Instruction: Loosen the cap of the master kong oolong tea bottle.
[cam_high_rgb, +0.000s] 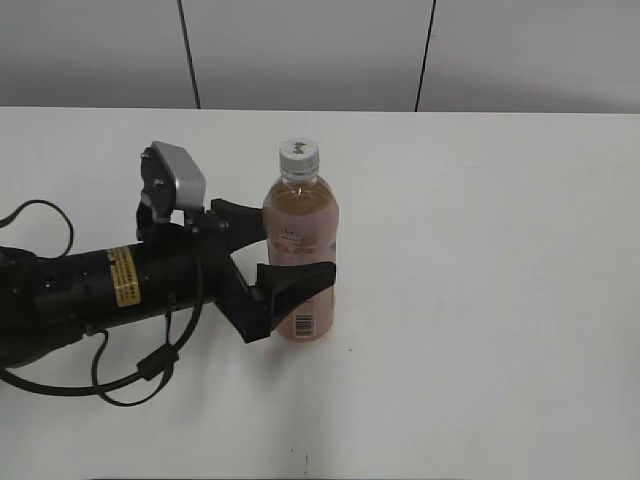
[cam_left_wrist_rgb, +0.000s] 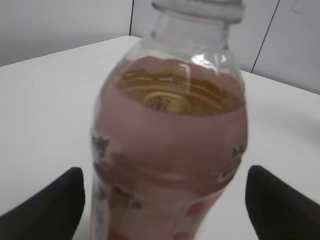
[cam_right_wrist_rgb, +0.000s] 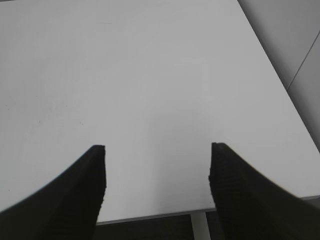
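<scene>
- The master kong oolong tea bottle (cam_high_rgb: 301, 255) stands upright on the white table (cam_high_rgb: 500, 250), a little left of centre in the exterior view, its pink label facing my camera and amber tea filling it to the shoulder.
- The cap (cam_high_rgb: 299, 153), white and ribbed, sits on the neck with nothing touching it; I judge the loosening not yet begun.
- My left gripper (cam_high_rgb: 277, 258) reaches in from the left at label height, its black fingers (cam_high_rgb: 296, 283) spread to either side of the bottle's body; in the left wrist view a visible gap shows between each finger and the label, so it is wide apart and has hold of nothing.
- I read that placement as a brace: clamped low on the body, the bottle would stay put while the cap is turned from above.
- My right gripper (cam_right_wrist_rgb: 157, 165) is out of the exterior view; its own camera shows it spread open over bare table near one edge, holding nothing, well apart from the bottle.
- That arm, I judge, is kept free for the cap.
</scene>
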